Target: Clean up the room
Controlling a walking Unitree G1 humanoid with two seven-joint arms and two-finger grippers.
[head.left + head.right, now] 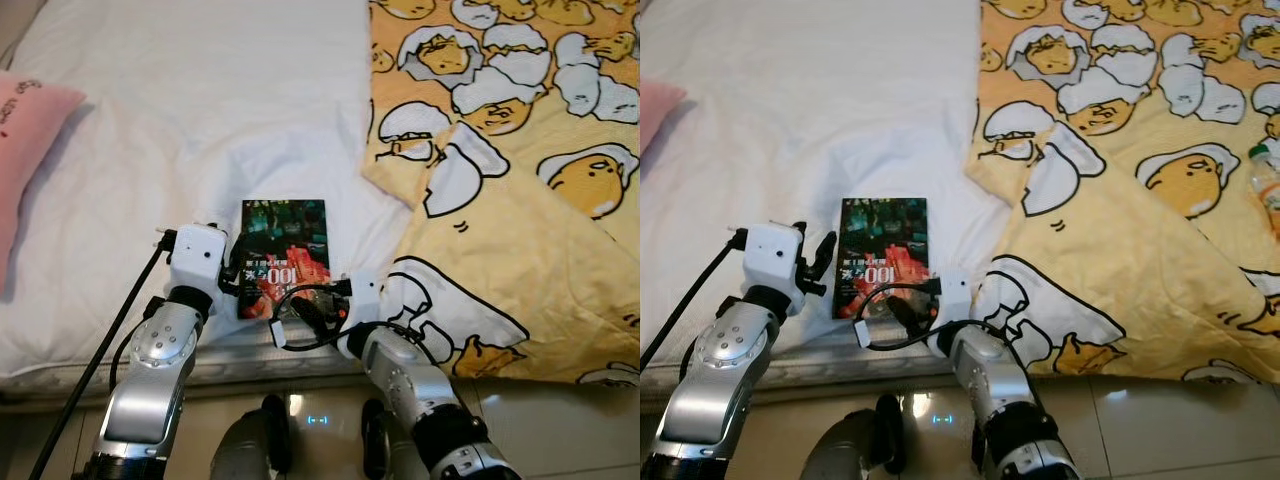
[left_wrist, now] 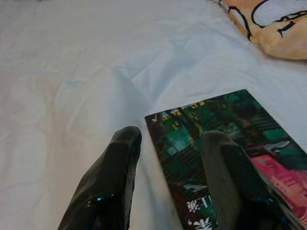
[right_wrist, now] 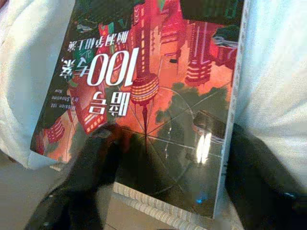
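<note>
A book (image 1: 285, 235) with a dark green and red cover lies flat on the white sheet (image 1: 200, 100), close to the bed's front edge. My left gripper (image 1: 232, 262) is open at the book's left edge. In the left wrist view one finger (image 2: 110, 182) hangs over the sheet and the other hangs over the cover (image 2: 225, 124). My right gripper (image 1: 310, 300) is open at the book's near end. In the right wrist view one finger (image 3: 81, 182) lies on the cover (image 3: 144, 72) and the other sits just past the book's side.
A yellow blanket (image 1: 520, 200) with egg cartoons covers the bed's right half, its folded edge just right of the book. A pink pillow (image 1: 25, 140) lies at the far left. A bottle (image 1: 1265, 175) lies on the blanket at the right. Tiled floor (image 1: 560, 430) runs below the bed.
</note>
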